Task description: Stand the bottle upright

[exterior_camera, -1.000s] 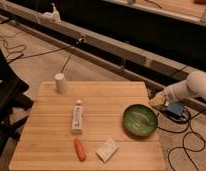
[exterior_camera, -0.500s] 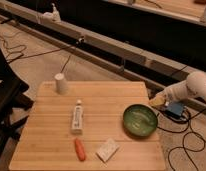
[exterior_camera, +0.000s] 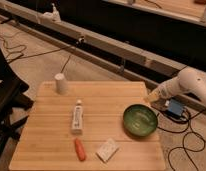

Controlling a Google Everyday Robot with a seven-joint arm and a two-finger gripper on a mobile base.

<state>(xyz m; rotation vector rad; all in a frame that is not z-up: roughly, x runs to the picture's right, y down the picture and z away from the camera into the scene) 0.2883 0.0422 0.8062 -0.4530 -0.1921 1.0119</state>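
Two jaws stood spread, pinching nothing. Gripper (exterior_camera: 153, 98) hung at the right edge of the table (exterior_camera: 46, 145), near the green bowl (exterior_camera: 140, 120) and well apart from its target. Bottle (exterior_camera: 77, 118) lay flat mid-table, cap toward the paper cup (exterior_camera: 61, 83). Judged: approach just begun; jaws likely wide ready to take the bottle's body.

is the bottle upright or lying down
Lying down: the bottle lies flat on the table, cap toward the far edge. The gripper is near the table's far-right corner, beside the green bowl, away from the bottle.
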